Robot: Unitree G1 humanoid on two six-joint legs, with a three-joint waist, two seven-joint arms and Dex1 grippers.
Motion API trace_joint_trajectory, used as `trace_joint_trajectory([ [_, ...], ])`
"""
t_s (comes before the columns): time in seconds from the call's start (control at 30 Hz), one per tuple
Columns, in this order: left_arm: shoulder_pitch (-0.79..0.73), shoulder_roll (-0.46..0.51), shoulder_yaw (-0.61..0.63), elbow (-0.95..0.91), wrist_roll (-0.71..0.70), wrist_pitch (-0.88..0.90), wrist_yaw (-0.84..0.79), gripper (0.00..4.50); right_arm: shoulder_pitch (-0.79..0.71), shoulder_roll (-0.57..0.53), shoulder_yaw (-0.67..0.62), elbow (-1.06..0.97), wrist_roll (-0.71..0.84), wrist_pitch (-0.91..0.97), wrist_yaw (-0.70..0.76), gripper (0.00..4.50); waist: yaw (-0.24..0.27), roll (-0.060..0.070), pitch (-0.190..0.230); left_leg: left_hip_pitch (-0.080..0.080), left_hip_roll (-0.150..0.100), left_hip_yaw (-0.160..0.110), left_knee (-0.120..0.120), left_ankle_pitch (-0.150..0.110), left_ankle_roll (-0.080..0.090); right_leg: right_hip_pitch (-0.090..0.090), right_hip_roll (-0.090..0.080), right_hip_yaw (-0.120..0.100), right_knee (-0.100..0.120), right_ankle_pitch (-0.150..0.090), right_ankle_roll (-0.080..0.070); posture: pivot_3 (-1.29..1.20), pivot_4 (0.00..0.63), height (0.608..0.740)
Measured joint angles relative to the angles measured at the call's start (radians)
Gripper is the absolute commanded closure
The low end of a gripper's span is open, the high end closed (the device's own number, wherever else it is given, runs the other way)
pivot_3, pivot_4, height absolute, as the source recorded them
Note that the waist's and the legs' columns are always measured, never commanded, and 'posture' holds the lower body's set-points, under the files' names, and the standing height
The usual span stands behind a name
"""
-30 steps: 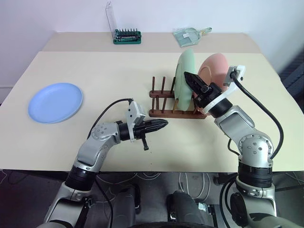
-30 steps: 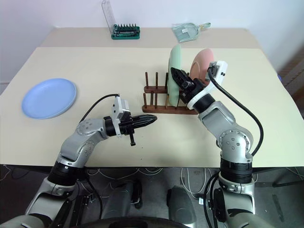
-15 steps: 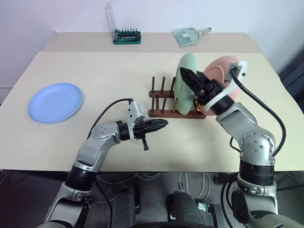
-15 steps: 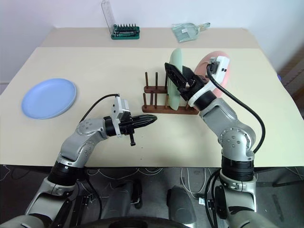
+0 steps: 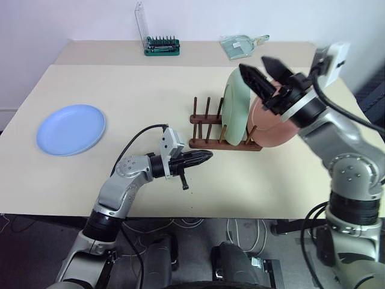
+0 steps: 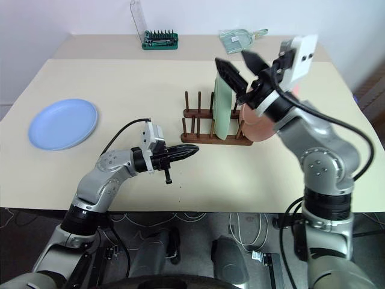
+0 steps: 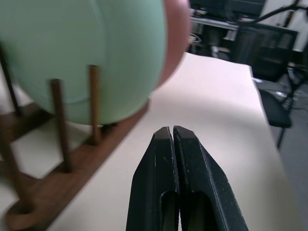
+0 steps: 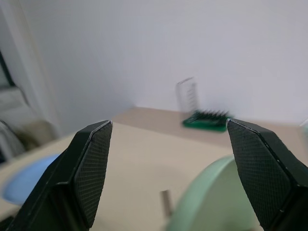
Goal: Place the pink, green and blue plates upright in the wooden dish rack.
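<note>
The right claw (image 5: 263, 65) hangs in the air above the rack with its 2 black fingers spread wide. It holds nothing. Just under it stands the green plate (image 5: 236, 105), up on its edge between the pegs of the wooden dish rack (image 5: 207, 127). Right behind the green plate is the pink plate (image 5: 274, 126). It sits at the end of the rack and leans toward the robot's right, not quite as straight as the green one.

The left claw (image 5: 207, 157) points sideways at the near end of the rack, low over the table (image 5: 138, 90). Its fingers are pressed tight together and it holds nothing.

What could go wrong? The pink plate looks like the wobbly one. If the right arm bumps it, it could tip over or slide off the end of the rack. A bump to the green plate could push it into the pink one, and both might fall.

The blue plate (image 5: 71, 129) lies flat, far off on the robot's left side of the table. It is the last 1 to go in. I think its flat shape and low rim make it hard to pinch, so it could slip.

All 3 plates are round, smooth and not shiny. The rack is dark brown, with empty pegs left at its near end.
</note>
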Motion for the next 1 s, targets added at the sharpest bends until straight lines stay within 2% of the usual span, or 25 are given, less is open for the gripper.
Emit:
trace_joint_trajectory([
  [0.1,-0.007,-0.006,0.03,0.021,0.031,-0.043,0.06,3.68,-0.012,-0.057,0.022,-0.001,-0.06,-0.011,0.065,0.59,-0.002,0.0,0.0,0.0,0.0,0.0,0.0,0.0,0.0,0.0,0.0,0.0,0.001,0.0,0.0,0.0,0.15,0.732],
  [0.17,-0.014,-0.005,0.071,0.043,0.065,-0.079,0.126,2.8,-0.022,-0.087,0.057,-0.009,-0.109,-0.021,0.114,0.59,-0.005,0.0,0.0,0.0,0.001,0.0,0.0,0.0,0.0,-0.001,0.0,0.0,0.001,0.0,0.0,0.0,0.15,0.732],
  [0.3,-0.019,0.0,0.195,0.076,0.126,-0.094,0.328,0.66,-0.038,-0.085,0.15,-0.018,-0.192,-0.053,0.193,0.59,-0.004,0.0,0.0,0.0,0.001,0.0,0.001,-0.001,0.001,-0.001,0.0,0.0,0.001,0.0,0.0,0.0,0.15,0.732],
  [0.33,-0.025,-0.001,0.235,0.083,0.129,-0.094,0.377,0.23,-0.038,-0.083,0.167,-0.02,-0.204,-0.059,0.206,0.59,-0.003,0.0,0.0,-0.001,0.001,0.0,0.001,-0.001,0.001,-0.001,-0.001,0.0,0.001,0.0,0.0,0.0,0.15,0.732],
  [0.37,-0.037,-0.001,0.281,0.085,0.137,-0.091,0.446,0.06,-0.038,-0.08,0.186,-0.021,-0.223,-0.066,0.224,0.59,-0.002,0.0,0.0,-0.003,0.001,-0.001,0.002,0.0,0.001,-0.002,-0.001,0.0,0.001,0.0,0.0,0.0,0.15,0.732],
  [0.5,-0.142,0.04,0.474,0.103,0.206,0.014,0.764,0.06,-0.056,-0.058,0.254,-0.021,-0.279,-0.101,0.299,0.59,-0.001,-0.002,0.001,-0.005,0.0,-0.002,0.004,0.0,0.001,-0.003,-0.001,-0.001,0.002,0.001,0.001,0.0,0.15,0.732],
  [0.6,-0.214,0.154,0.62,0.162,0.223,0.187,0.923,0.06,-0.09,-0.055,0.297,-0.023,-0.304,-0.121,0.376,0.59,-0.007,-0.003,0.001,-0.005,0.001,-0.001,0.004,0.0,0.0,-0.003,0.001,-0.002,0.002,0.001,0.001,0.0,0.15,0.732],
  [0.77,-0.245,0.306,0.698,0.369,0.232,0.387,0.953,0.06,-0.102,-0.011,0.336,-0.007,-0.349,-0.148,0.437,0.59,0.002,-0.005,0.001,-0.005,0.0,-0.001,0.005,0.0,0.0,-0.003,0.0,-0.003,0.003,0.001,0.001,0.0,0.15,0.732],
  [1.0,-0.312,0.407,0.711,0.66,0.214,0.487,0.891,0.06,-0.098,0.027,0.351,0.014,-0.399,-0.166,0.455,0.59,-0.001,-0.015,0.001,-0.005,0.0,-0.001,0.004,0.0,-0.001,-0.004,0.0,-0.003,0.003,0.001,0.001,0.0,0.15,0.732],
])
